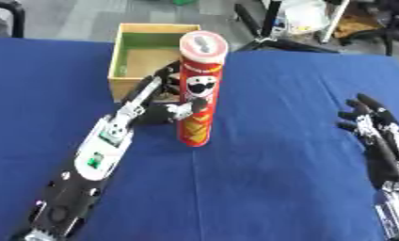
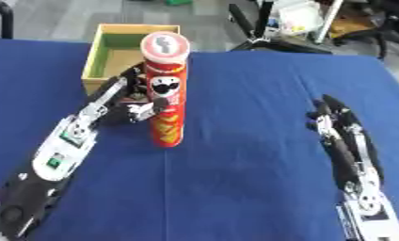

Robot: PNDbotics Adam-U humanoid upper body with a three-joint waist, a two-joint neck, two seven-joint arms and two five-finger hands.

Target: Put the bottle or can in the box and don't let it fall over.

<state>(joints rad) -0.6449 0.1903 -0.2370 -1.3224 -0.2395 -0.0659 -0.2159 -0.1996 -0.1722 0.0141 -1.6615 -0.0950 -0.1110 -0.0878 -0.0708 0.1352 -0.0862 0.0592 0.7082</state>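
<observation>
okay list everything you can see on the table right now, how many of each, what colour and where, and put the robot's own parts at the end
Chip can: one, red with a pale lid, standing upright on the cloth just in front of the box.
Box: one, pale wood with a green inner wall, open top, far edge of the table, left of centre.
Table cloth: one, blue, covering the whole table.
Left hand: one, black and silver, at the can's left side, fingers curled round its middle.
Right hand: one, black, held above the cloth at the right, fingers straight, holding nothing.
</observation>
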